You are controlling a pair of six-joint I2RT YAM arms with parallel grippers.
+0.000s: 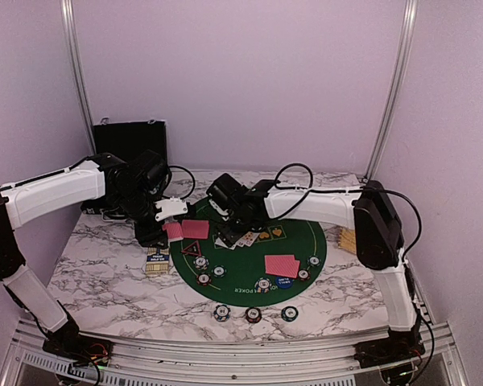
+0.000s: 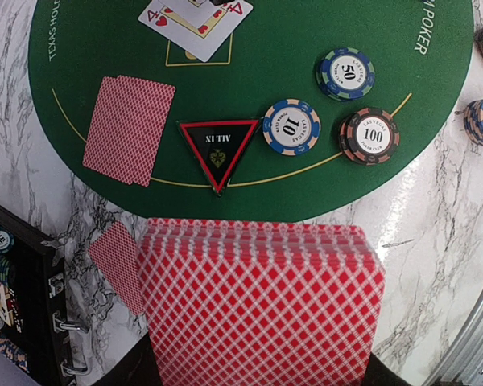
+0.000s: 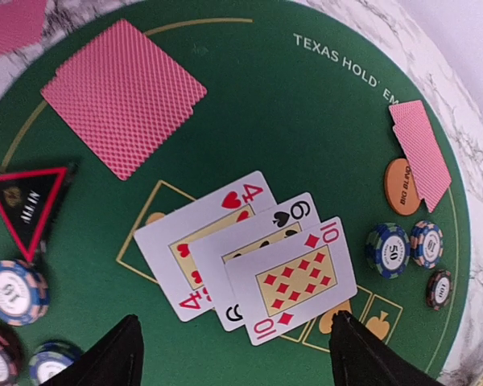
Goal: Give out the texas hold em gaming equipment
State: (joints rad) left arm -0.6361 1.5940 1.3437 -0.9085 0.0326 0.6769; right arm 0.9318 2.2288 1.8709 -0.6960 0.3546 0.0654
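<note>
**While the deck (image 2: 258, 314) is sitting clamped, three cards (image 3: 249, 257) are lying face-up**

At the green mat's (image 1: 302, 233) left edge, the left tool (image 1: 165, 215) is gripping the red-backed deck; peeling off only the top card is looking wise. Over the mat's centre, the right tool (image 3: 233, 358) is hanging open above those cards, with the triangle (image 2: 218, 151) and chips (image 2: 292, 126) crowding their left.

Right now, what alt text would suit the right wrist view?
Three overlapping face-up cards, a four, six and ten, lie on a green poker mat between the right gripper's open fingers. Face-down red-backed cards, chips, an orange button and an ALL IN triangle lie around them.
</note>
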